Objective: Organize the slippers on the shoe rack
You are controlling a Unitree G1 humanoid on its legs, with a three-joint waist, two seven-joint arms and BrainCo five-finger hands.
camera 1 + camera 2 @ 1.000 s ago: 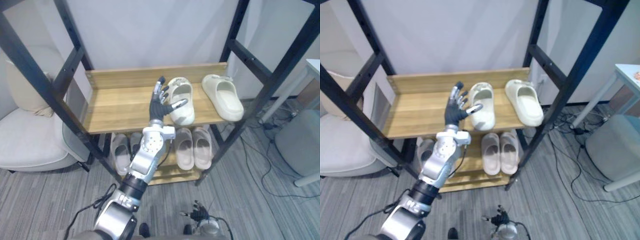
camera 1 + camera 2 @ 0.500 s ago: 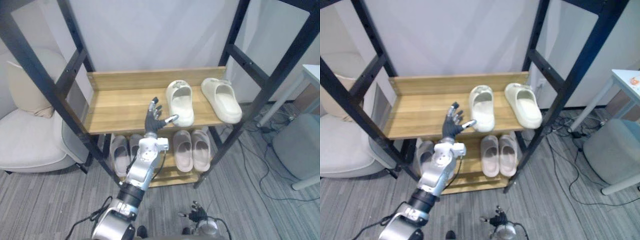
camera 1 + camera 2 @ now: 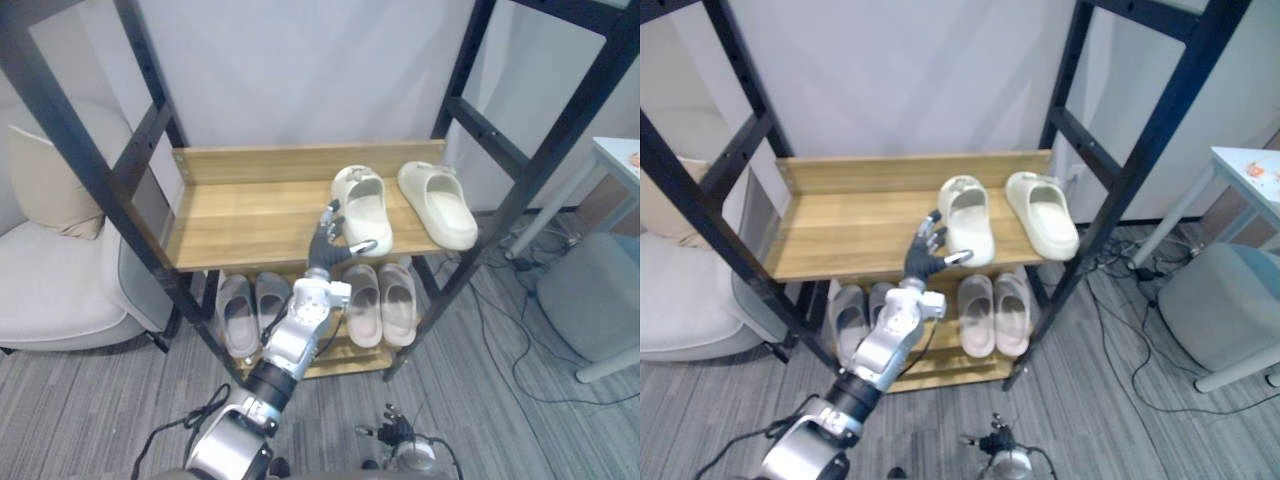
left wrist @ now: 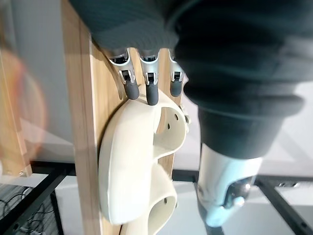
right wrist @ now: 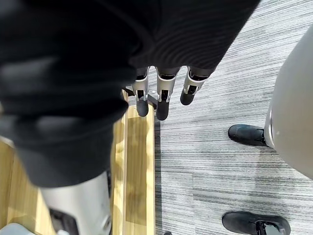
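Two cream slippers lie side by side on the right part of the wooden top shelf [image 3: 240, 215], toes to the back: the left one [image 3: 362, 205] and the right one [image 3: 438, 203]. My left hand [image 3: 328, 245] is open at the shelf's front edge, just left of the left slipper's heel, thumb stretched toward it. In the left wrist view its straight fingertips [image 4: 151, 95] reach the near end of that slipper [image 4: 132, 166]. My right hand [image 5: 159, 100] hangs low over the floor, fingers straight, holding nothing.
On the lower shelf stand a grey pair [image 3: 252, 305] and a beige pair [image 3: 380, 300]. Black rack posts [image 3: 150, 130] frame the shelves. A pale armchair [image 3: 60, 280] stands at the left, a grey stool [image 3: 590, 300] and a white table corner [image 3: 620, 160] at the right.
My left hand drew back from beside the left cream slipper, then moved right to its heel at the shelf's front edge. The camera shifted slightly. Both slippers stayed put.
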